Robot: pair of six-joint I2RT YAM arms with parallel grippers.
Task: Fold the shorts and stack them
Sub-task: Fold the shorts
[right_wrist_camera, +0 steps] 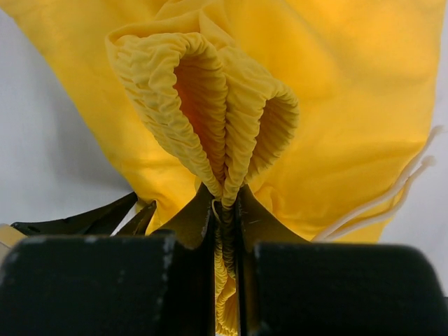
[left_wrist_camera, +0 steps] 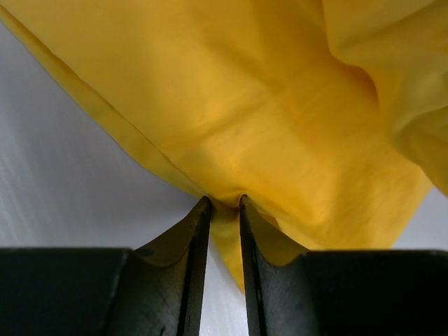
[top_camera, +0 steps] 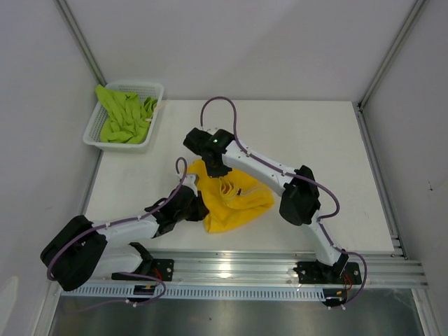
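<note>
Clearly, left gripper [left_wrist_camera: 224, 201] and right gripper [right_wrist_camera: 225, 194] each clamp the yellow shorts [top_camera: 238, 204] between their fingers.

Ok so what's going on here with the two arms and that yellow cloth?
Both arms are working on the yellow shorts, which lie bunched up on the table. The right gripper is shut on the gathered elastic waistband, and the left gripper pinches a thin edge of the fabric nearer the arms' bases. The green shorts sit crumpled in the white basket at the far left corner, away from both arms. Nothing is folded or stacked yet.
</note>
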